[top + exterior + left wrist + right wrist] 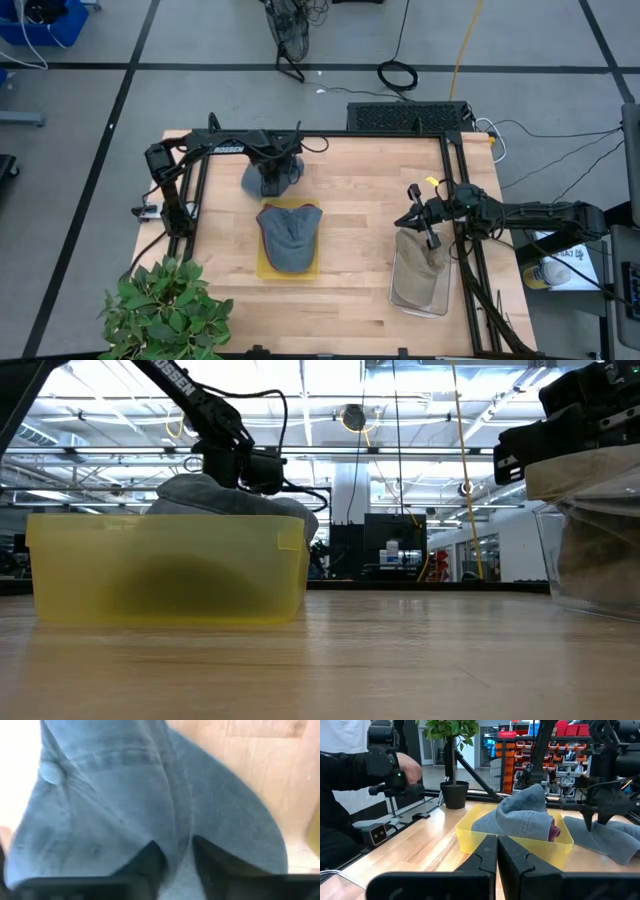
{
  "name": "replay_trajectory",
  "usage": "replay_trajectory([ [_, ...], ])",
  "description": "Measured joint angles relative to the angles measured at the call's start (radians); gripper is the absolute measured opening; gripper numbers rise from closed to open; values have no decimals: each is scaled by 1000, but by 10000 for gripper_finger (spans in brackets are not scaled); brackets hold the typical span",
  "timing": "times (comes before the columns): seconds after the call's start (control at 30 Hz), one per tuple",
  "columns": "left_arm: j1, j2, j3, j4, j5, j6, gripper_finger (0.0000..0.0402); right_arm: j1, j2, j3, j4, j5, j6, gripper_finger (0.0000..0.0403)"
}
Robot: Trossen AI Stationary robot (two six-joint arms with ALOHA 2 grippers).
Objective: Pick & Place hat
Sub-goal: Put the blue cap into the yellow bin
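Note:
A blue denim hat [291, 170] lies on the far part of the table, and my left gripper [271, 184] stands over it, closing on its cloth. In the left wrist view the hat [115, 805] fills the picture, its top button [50, 772] showing. A second blue hat [289, 238] rests in a yellow tray [262, 270] at the table's middle. My right gripper [420, 215] hovers shut over a clear bin [402, 300] that holds a tan hat [418, 262], touching nothing. My left gripper is closing on a raised fold of the hat's crown [178, 845] between its two fingers [150, 862], coming from above and pointing down. The hat lies on the table [605, 840] beneath the gripper, spread out around the raised fold.
A potted plant [165, 305] stands at the near left corner. The yellow tray [165, 565] sits just near of the far hat. A dark frame [452, 170] runs along the table's sides. A person [350, 780] works beyond the near side.

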Motion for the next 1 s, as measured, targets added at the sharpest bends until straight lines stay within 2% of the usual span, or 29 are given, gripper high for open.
replay_trajectory([
  [0.1, -2, -20, 17, -3, -15, 15, 30, 0, 0, 0, 1, 0, 10, 4],
  [0.13, -4, -28, 26, -3, -25, 1, 16, 0, 0, 0, 2, 0, 15, 4],
  [0.33, -21, -92, 122, -6, -111, -68, 6, 0, 0, 0, 9, 0, 19, 4],
  [0.5, -74, -175, 225, -6, -129, -136, 5, 0, 0, 0, 8, -1, 20, 4],
  [0.6, -123, -229, 293, -17, -134, -226, 5, 0, 0, 0, 6, -2, 35, 4],
  [0.8, -277, -311, 393, -113, -149, -433, 4, 0, 0, 0, -1, -2, 37, 4],
  [1.0, -493, -338, 407, -283, -271, -635, 2, 0, 0, 0, -1, -1, 37, 4],
])
